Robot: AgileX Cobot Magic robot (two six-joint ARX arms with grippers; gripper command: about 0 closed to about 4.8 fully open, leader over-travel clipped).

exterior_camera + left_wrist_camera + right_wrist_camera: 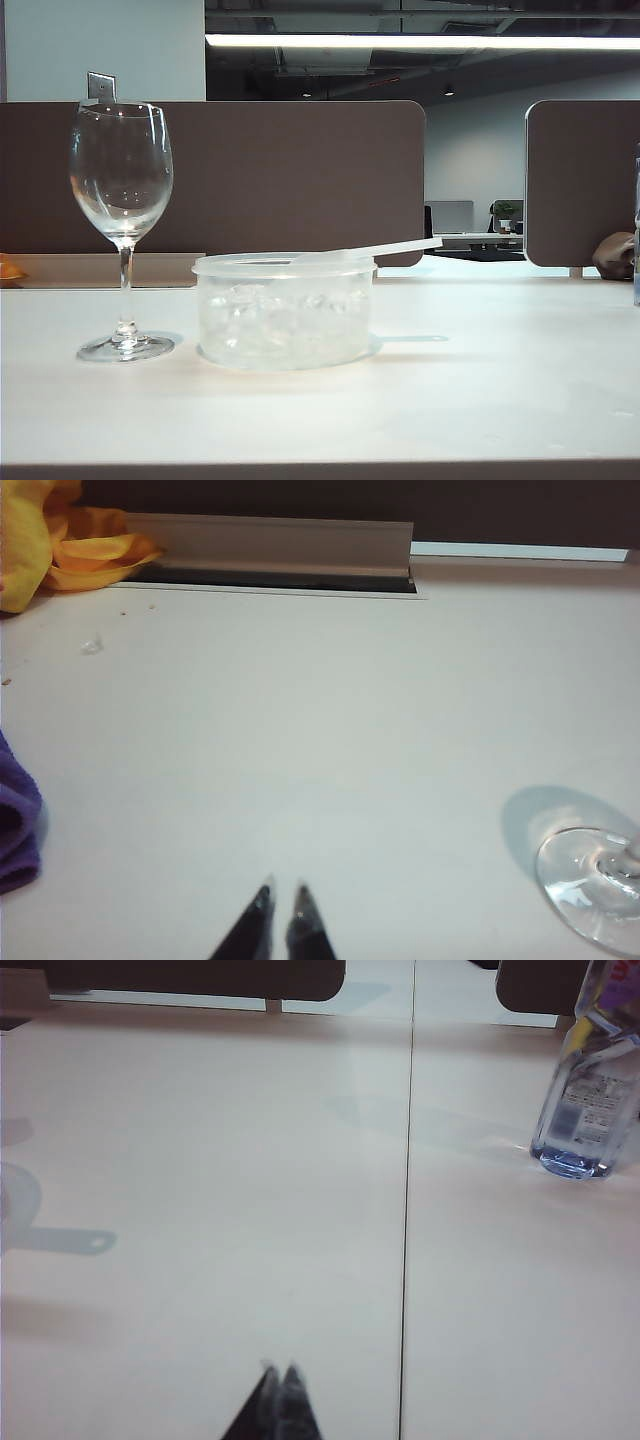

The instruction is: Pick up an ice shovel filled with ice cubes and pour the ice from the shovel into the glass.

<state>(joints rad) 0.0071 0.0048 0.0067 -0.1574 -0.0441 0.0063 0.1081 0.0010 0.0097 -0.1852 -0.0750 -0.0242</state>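
Observation:
In the exterior view the glass [122, 180] stands upright and empty on the left of the white table [500, 400]. Just right of it sits a squat translucent tub [285, 345] holding the ice cubes [262, 300]. The ice shovel [392, 246] lies across the tub's rim, its thin handle sticking out to the right. Neither gripper shows in that view. My left gripper [283, 892] hovers over bare table, shut with only a thin slit between its tips, the glass foot [590, 885] off to one side. My right gripper [280, 1372] is shut and holds nothing.
A yellow cloth [60, 540] and a purple cloth [15, 825] lie near the left arm. A clear plastic bottle [590, 1080] stands near the right arm. Brown partition panels [300, 170] rise behind the table. A seam [408, 1210] runs across the tabletop.

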